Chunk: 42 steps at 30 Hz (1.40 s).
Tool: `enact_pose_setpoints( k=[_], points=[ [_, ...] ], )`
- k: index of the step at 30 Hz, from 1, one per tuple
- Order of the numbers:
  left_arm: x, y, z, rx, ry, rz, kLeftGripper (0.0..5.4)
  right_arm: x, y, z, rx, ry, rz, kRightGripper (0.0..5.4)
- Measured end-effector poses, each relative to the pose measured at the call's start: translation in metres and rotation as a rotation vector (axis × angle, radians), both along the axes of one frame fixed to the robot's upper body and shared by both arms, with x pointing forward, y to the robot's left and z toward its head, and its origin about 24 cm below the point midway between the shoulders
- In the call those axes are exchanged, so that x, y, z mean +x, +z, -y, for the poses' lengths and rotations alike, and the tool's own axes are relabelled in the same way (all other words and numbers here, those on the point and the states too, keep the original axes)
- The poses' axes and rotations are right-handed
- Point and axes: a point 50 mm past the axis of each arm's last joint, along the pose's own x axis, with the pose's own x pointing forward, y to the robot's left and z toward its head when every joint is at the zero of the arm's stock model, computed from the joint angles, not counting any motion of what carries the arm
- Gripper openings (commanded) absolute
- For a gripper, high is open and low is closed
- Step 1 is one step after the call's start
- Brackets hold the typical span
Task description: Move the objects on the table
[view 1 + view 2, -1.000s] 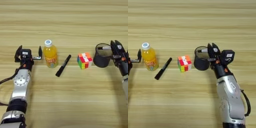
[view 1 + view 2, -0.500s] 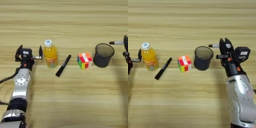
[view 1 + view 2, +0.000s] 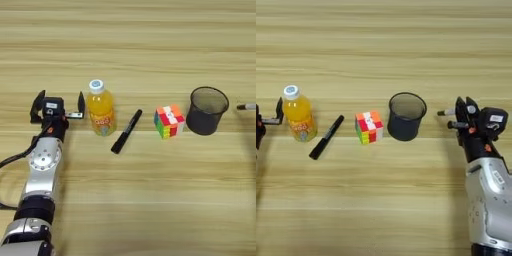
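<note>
Four things stand in a row across the light wooden table (image 3: pixel 130 200). Just beside the left gripper (image 3: pixel 56 103), whose black fingers are spread wide around nothing, stands the small orange-juice bottle with white cap (image 3: pixel 100 108); further right lie the black marker (image 3: pixel 126 131) and the multicoloured puzzle cube (image 3: pixel 168 120). The right gripper (image 3: pixel 462 114) sits near the right edge, fingers closed on a white marker with black cap (image 3: pixel 445 112); the black mesh pen cup (image 3: pixel 406 116) stands to its left, apart. Bare planks stretch above and below.
</note>
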Motion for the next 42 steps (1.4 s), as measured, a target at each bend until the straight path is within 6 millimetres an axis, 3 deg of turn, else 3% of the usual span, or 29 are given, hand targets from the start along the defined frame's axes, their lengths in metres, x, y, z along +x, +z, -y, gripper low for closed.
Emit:
enact_pose_setpoints(
  k=[6, 14, 18, 27, 37, 42],
  points=[
    [0.000, 0.000, 0.000, 0.000, 0.007, 0.002, 5.40, 0.001, -0.012, -0.004, -0.067, 0.013, -0.003, 0.73],
    [0.000, 0.000, 0.000, -0.001, 0.008, 0.003, 5.40, -0.027, -0.052, -0.001, -0.124, 0.021, -0.174, 0.73],
    [0.000, 0.000, 0.000, -0.001, 0.008, 0.004, 5.40, -0.028, -0.056, 0.001, -0.123, 0.018, -0.195, 0.73],
    [0.001, 0.001, 0.000, -0.002, 0.013, 0.006, 5.40, -0.034, -0.066, -0.009, -0.123, 0.076, -0.277, 2.05],
    [0.001, 0.001, 0.000, -0.002, 0.014, 0.006, 5.40, -0.034, -0.060, -0.015, -0.125, 0.103, -0.251, 3.19],
    [0.001, 0.001, 0.000, -0.002, 0.014, 0.005, 5.40, -0.033, -0.046, -0.017, -0.141, 0.108, -0.190, 3.65]
  ],
)
